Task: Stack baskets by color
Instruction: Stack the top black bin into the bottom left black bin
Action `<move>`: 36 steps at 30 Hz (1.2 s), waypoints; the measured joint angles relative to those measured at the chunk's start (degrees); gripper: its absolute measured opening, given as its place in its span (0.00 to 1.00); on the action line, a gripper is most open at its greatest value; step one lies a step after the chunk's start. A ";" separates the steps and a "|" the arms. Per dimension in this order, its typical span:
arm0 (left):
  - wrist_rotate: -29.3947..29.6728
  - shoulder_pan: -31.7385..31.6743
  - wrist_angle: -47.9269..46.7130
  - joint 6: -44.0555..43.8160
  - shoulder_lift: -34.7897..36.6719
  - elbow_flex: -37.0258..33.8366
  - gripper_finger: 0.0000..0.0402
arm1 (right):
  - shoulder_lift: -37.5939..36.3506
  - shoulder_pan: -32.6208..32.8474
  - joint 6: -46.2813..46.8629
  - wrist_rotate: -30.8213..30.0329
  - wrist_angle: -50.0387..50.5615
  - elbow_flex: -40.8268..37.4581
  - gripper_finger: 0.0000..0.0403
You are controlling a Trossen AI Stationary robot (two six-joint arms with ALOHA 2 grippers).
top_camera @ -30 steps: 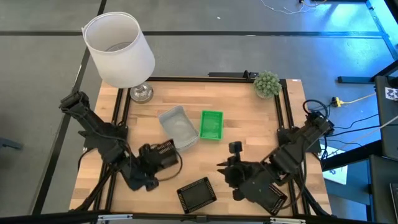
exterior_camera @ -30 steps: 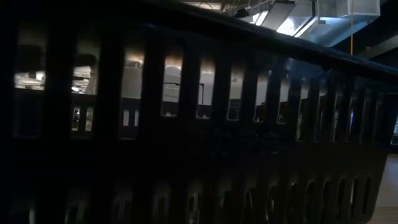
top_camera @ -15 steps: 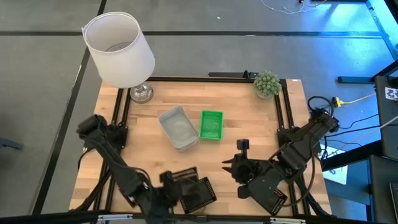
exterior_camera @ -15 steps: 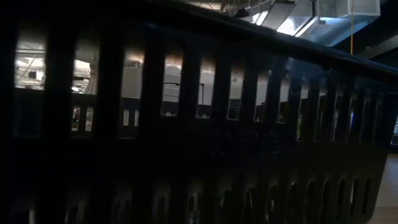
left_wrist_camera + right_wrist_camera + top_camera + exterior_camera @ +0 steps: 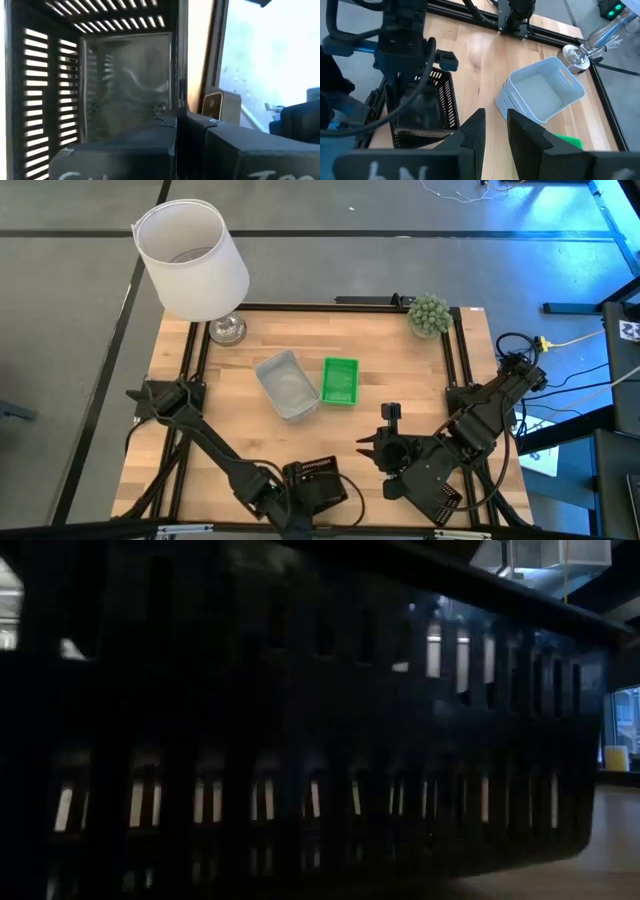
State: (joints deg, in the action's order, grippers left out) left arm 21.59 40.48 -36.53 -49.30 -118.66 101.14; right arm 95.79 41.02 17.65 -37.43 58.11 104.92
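The table point(image 5: 400, 380) is viewed from directly overhead, while the black basket point(image 5: 318, 480), seen by all views, fills the table-level view at close range.
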 joint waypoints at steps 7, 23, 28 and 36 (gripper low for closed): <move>0.35 -0.75 -4.10 -2.51 -0.20 0.03 0.00 | 0.00 0.04 -1.01 0.04 0.04 0.00 0.20; 0.75 -0.72 -3.35 -10.34 0.39 0.00 0.00 | 0.00 0.06 -1.61 -0.02 0.01 0.00 0.20; 3.28 -0.72 -2.75 -10.63 1.03 -0.02 0.00 | 0.00 0.06 -1.53 -0.01 0.00 0.00 0.20; 3.07 0.30 2.21 -11.89 1.17 0.00 0.00 | 0.02 0.06 -1.62 -0.02 0.00 0.00 0.20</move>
State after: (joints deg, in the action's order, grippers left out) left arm 24.67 40.78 -34.31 -61.19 -117.49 101.14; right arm 95.81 41.08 16.03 -37.45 58.11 104.92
